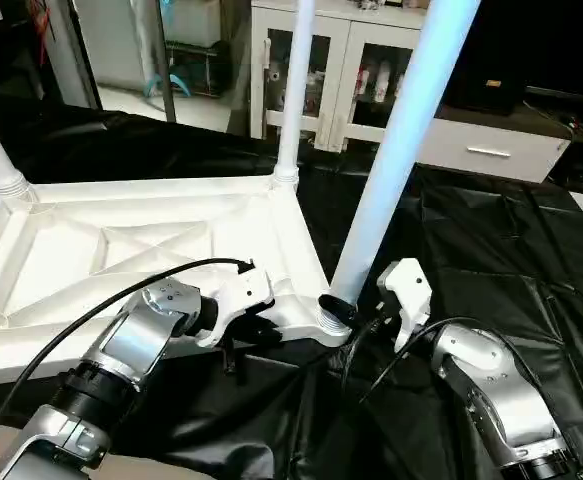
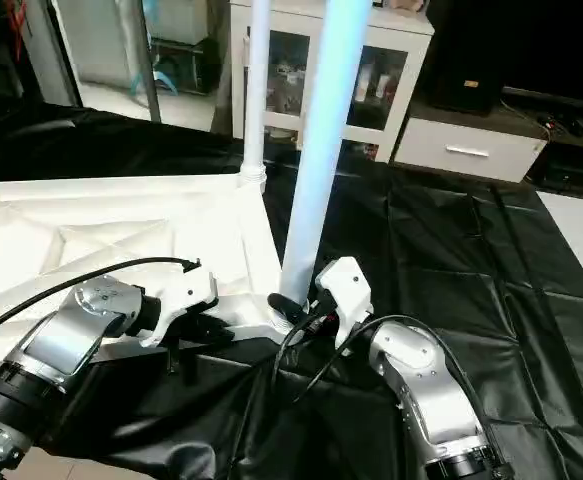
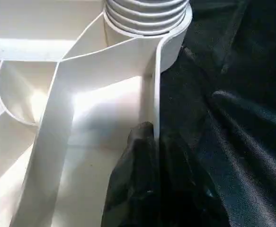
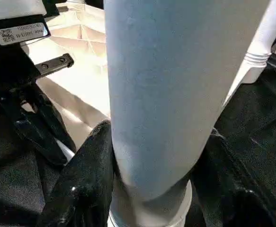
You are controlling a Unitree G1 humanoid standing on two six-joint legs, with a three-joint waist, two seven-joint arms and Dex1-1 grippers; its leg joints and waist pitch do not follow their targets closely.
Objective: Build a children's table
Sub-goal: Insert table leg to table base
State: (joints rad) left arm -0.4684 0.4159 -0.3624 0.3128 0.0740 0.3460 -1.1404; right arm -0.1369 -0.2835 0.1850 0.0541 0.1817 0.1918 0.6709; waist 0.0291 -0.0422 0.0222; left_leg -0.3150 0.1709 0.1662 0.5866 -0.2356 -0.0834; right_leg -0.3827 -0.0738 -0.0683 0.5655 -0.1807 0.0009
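Black fingers of the right gripper (image 4: 152,184) clasped the near leg (image 1: 401,150), while the left gripper (image 3: 154,156) pinched the tabletop (image 1: 121,250) rim.

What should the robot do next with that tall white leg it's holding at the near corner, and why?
Probably turn or press the long white tubular leg further into the round corner socket. It leans, and the right gripper clasps its base, while the left gripper pinches the white ribbed plastic tabletop's rim, steadying it.
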